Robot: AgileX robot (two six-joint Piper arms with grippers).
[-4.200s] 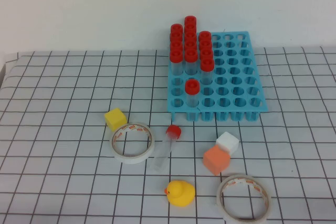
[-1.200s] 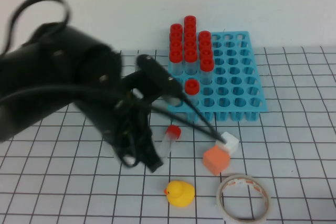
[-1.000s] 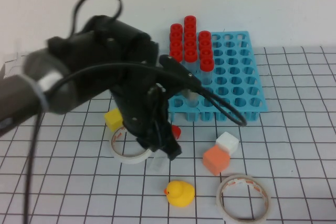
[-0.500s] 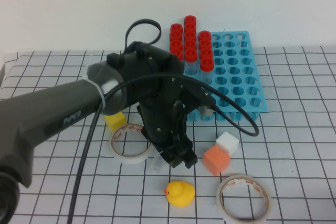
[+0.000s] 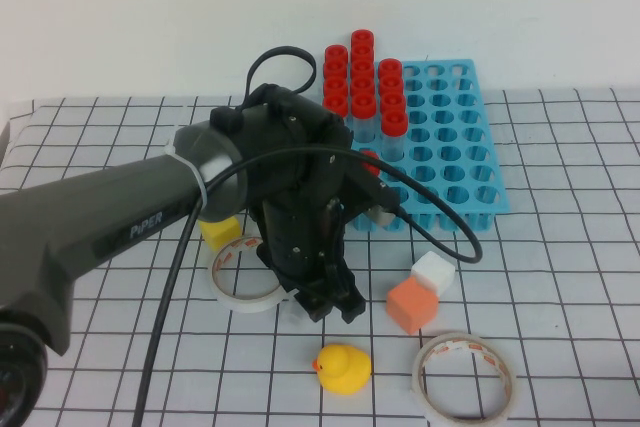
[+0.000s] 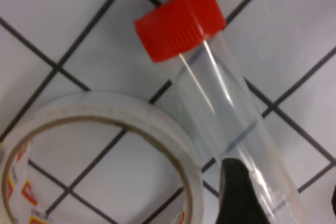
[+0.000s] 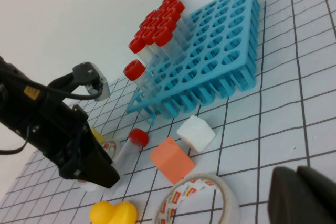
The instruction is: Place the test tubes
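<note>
A clear test tube (image 6: pixel 220 108) with a red cap (image 6: pixel 181 22) lies flat on the gridded table. My left gripper (image 6: pixel 286 203) is open and low over its closed end, with one black finger (image 6: pixel 239 192) against its side and the other at the picture's edge. In the high view my left gripper (image 5: pixel 328 302) and its arm cover nearly all of that tube. The blue rack (image 5: pixel 455 137) stands at the back, with several red-capped tubes (image 5: pixel 362 77) upright in its left columns. My right gripper (image 7: pixel 297 182) is shut and empty, out of the high view.
A tape roll (image 5: pixel 240 282) lies right beside the lying tube, with a yellow cube (image 5: pixel 218 230) behind it. An orange cube (image 5: pixel 413 305) and a white cube (image 5: pixel 433 270) sit to the right. A yellow duck (image 5: pixel 343 367) and a second tape roll (image 5: pixel 465 377) are in front.
My left arm has swung in from the left and come down over the lying tube. Its jaws have opened wide around the tube's end.
</note>
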